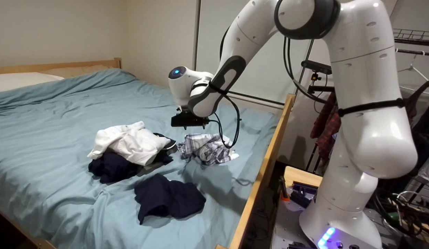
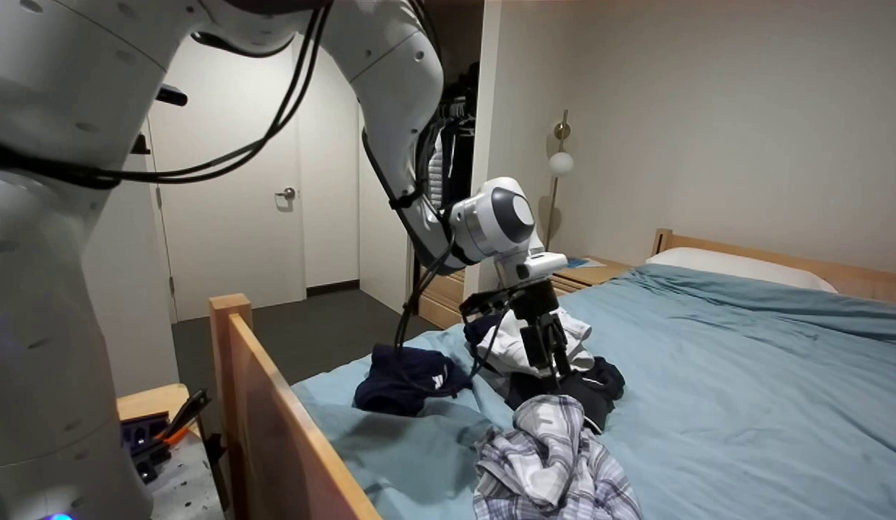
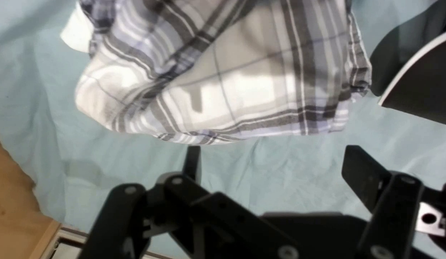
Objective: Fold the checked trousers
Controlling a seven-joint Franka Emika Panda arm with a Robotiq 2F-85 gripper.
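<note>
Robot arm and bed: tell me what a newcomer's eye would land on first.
Likely the large white robot arm reaching over the blue-covered bed, its open gripper hanging above it. Next, perhaps, the crumpled checked trousers on the bed, near a white garment heaped on dark clothes.

Checked trousers lie rumpled; the hand hangs above the bed.

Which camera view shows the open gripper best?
The wrist view, because the gripper appears large there, with both fingers visible and wide apart. Both exterior views show it small and dark, its gap less clear.
</note>
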